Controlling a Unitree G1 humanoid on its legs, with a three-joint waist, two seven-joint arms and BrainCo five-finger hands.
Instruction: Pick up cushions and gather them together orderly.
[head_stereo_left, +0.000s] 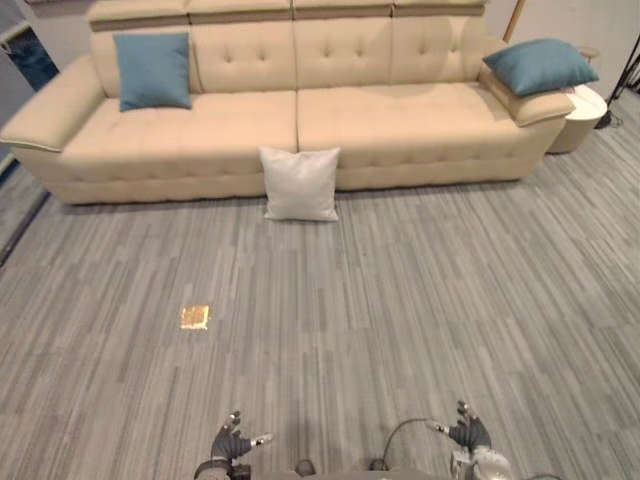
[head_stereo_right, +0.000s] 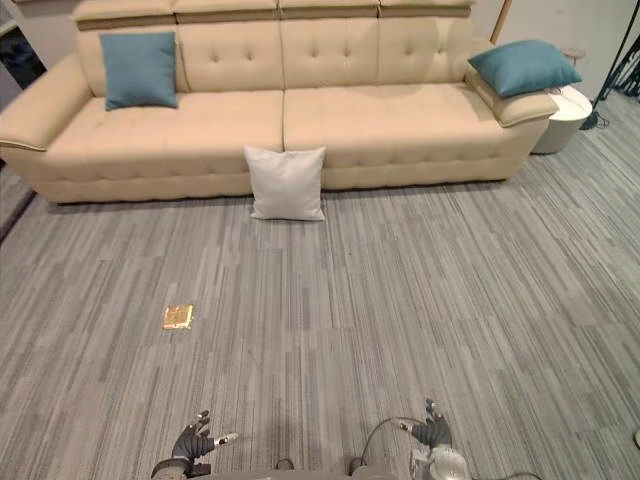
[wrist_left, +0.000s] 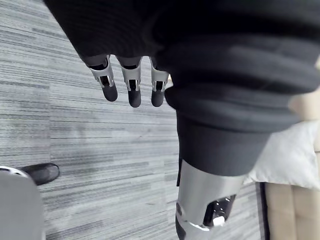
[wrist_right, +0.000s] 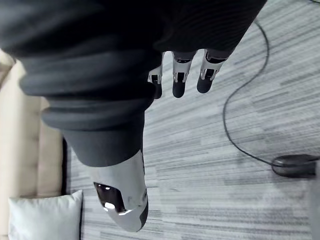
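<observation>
Nearest of all, the robot's left hand (head_stereo_left: 232, 441) hangs low over the grey striped carpet floor (head_stereo_left: 400, 320), its fingers loosely spread and holding nothing. To its right, the right hand (head_stereo_left: 470, 435) is equally slack and empty. Both hands are well apart from every cushion.

Far across the floor stands a long cream tufted sofa (head_stereo_left: 400, 125). At its left end a teal square fabric cushion (head_stereo_left: 153, 70) leans upright against the backrest. Near the middle a white square cushion (head_stereo_left: 300, 183) stands on the floor, propped against the sofa's front. On the right armrest lies a second teal cushion (head_stereo_left: 540, 65), tilted.

I judge the task as not yet begun. The three cushions lie scattered and none is lifted. All the picking up, bringing together and lining up is left to do.
</observation>
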